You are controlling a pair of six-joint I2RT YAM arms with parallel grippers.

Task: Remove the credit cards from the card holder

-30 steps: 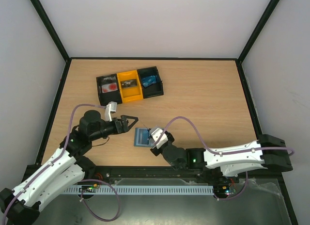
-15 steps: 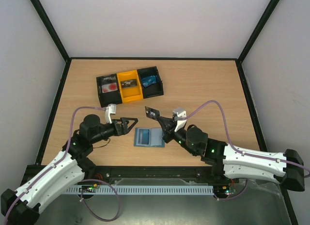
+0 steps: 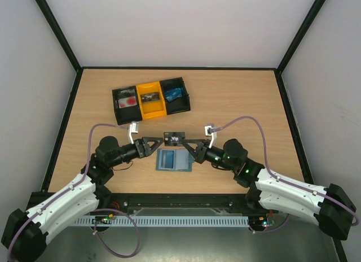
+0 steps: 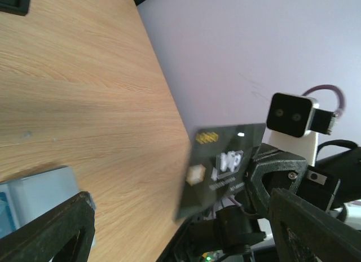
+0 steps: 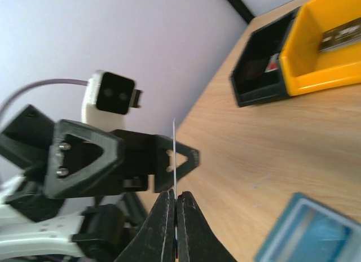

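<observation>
The holder (image 3: 175, 160) lies open on the table (image 3: 242, 104), nearest the arm bases. Just beyond and above it, the right gripper (image 3: 188, 142) is clamped on one end of a dark card (image 3: 174, 138), which it holds clear of the table with the printed face towards the left wrist camera. The left gripper (image 3: 158, 144) faces the card's other end, close to it, with its jaws spread wide. Well beyond sits the three-compartment tray (image 3: 154, 111).

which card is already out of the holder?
The black plastic card with white print, pinched aloft in the right end effector; the bright blue card lies in the open grey-blue bifold card holder.
</observation>
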